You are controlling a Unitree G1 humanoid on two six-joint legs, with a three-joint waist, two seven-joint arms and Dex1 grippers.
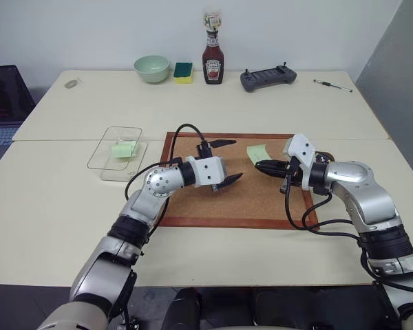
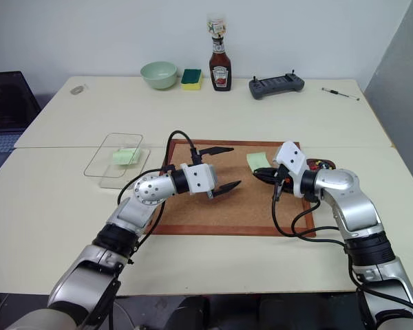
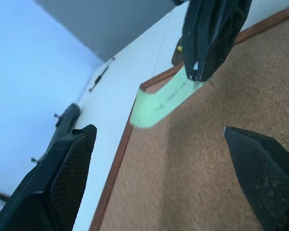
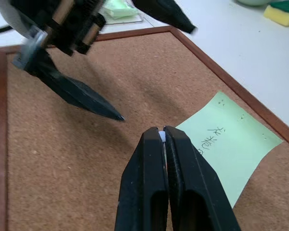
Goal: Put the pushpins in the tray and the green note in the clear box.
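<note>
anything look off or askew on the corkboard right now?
The green note isn't flat: the right gripper holds it up off the cork, its free end curling, seen from the left wrist. A paler green piece already sits in the clear box.

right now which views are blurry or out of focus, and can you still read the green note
Left wrist view: the left gripper jaws are soft, close to the lens; the green note shows faint writing, too small to read. Right wrist view: the note is sharp, its marks clear, and the left arm's housing is smeared. Eye views: even light, soft shadows on the cork board.
</note>
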